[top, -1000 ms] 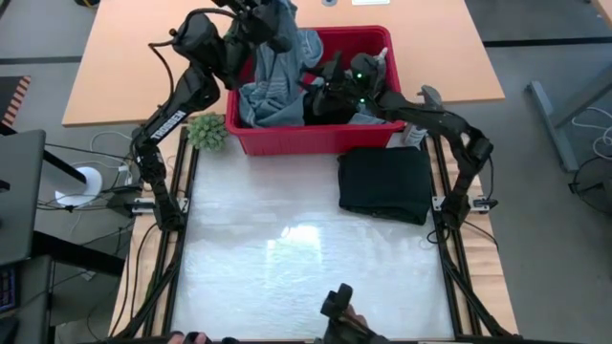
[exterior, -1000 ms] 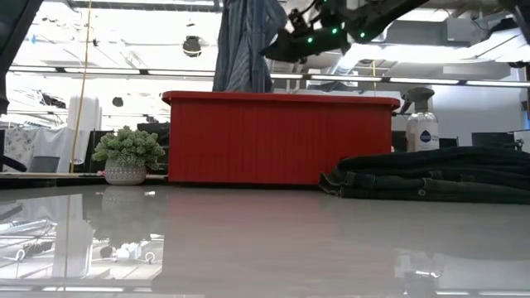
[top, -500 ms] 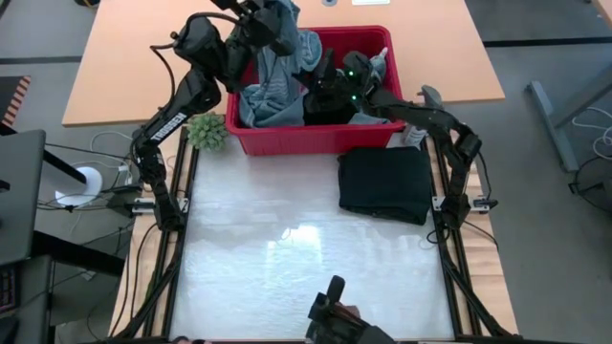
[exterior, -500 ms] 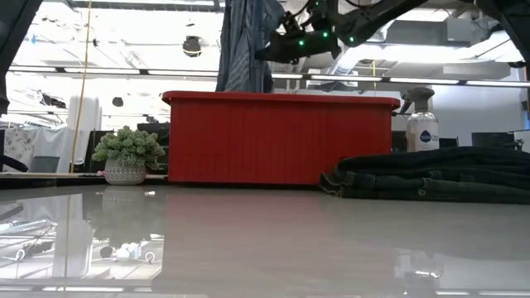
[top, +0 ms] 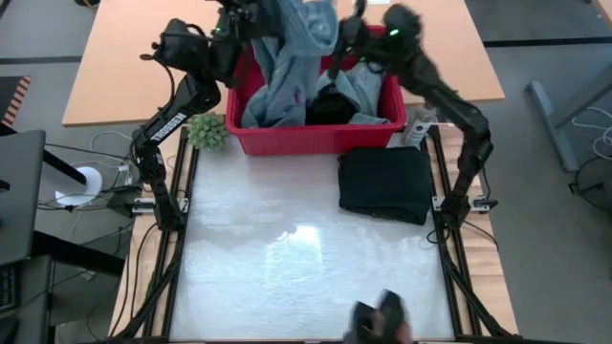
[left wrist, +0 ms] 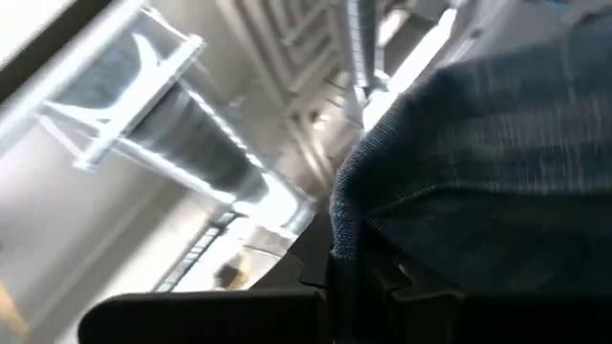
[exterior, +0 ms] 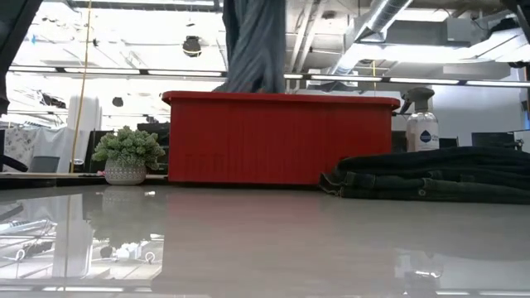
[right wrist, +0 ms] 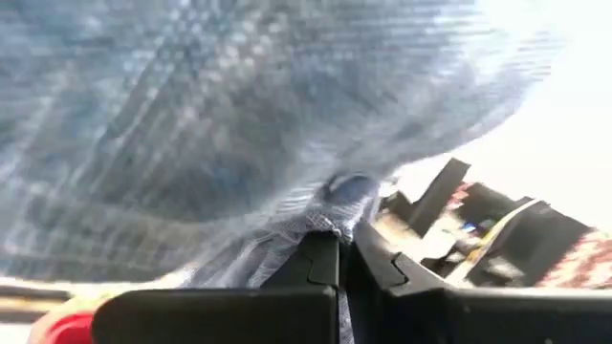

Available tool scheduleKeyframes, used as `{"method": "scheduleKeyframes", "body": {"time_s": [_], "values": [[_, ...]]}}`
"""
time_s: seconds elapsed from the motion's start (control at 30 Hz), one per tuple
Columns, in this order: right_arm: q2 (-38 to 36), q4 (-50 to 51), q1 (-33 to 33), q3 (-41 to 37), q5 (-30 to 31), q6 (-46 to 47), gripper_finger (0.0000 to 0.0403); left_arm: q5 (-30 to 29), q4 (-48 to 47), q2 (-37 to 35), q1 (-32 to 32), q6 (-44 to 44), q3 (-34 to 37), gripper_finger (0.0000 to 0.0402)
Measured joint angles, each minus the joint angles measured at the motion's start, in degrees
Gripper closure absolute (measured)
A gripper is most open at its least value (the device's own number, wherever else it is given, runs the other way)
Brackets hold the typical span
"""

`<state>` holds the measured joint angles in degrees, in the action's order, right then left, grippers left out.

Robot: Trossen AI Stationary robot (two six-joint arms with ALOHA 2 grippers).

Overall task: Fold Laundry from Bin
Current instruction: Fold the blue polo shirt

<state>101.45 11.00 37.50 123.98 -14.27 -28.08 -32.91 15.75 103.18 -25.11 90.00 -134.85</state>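
Cloth (top: 287, 57), blue-grey striped, hangs limp over the bin (top: 316, 139) at the table's far edge, both grippers, left (top: 251, 13) and right (top: 342, 29), pinched shut on its top edge; soft and droopy, best held by the corners.

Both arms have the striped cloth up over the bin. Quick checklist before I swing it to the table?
1. Left gripper shut on striped cloth: ok.
2. Right gripper shut on cloth: ok.
3. Cloth clear of bin: not ok, its lower end hangs inside.
4. Other laundry snagged on it: cannot tell.
5. Bare table to lay it on: ok.
6. Folded dark garment out of the way, at the right: ok.
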Motion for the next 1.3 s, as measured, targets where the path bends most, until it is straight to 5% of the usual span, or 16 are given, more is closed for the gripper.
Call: {"method": "scheduleKeyframes", "body": {"time_s": [0.27, 0.5, 0.73, 1.07, 1.3], "values": [[-6.0, 8.6, -2.0, 10.2, 3.5, -1.0, 0.0378, 7.0, 6.1, -1.3, 0.2, 10.2, -0.1, 0.0401], [-12.3, 7.5, -9.9, 10.7, 3.8, -3.9, 0.0378, 19.8, 9.2, -4.9, 1.2, 7.8, -0.1, 0.0401], [-15.5, 8.8, -20.4, 10.7, 3.5, -2.5, 0.0378, 26.0, 5.3, -9.5, 3.7, -22.3, -0.1, 0.0401], [-17.7, 16.4, -39.8, 10.7, 4.0, 3.2, 0.0378, 33.4, -27.3, -19.2, 9.9, -52.3, -0.1, 0.0401], [-15.5, 31.7, -51.5, 10.7, 11.8, 14.7, 0.0378, 50.4, -45.3, -23.7, 11.0, -70.1, -0.2, 0.0401]]}}
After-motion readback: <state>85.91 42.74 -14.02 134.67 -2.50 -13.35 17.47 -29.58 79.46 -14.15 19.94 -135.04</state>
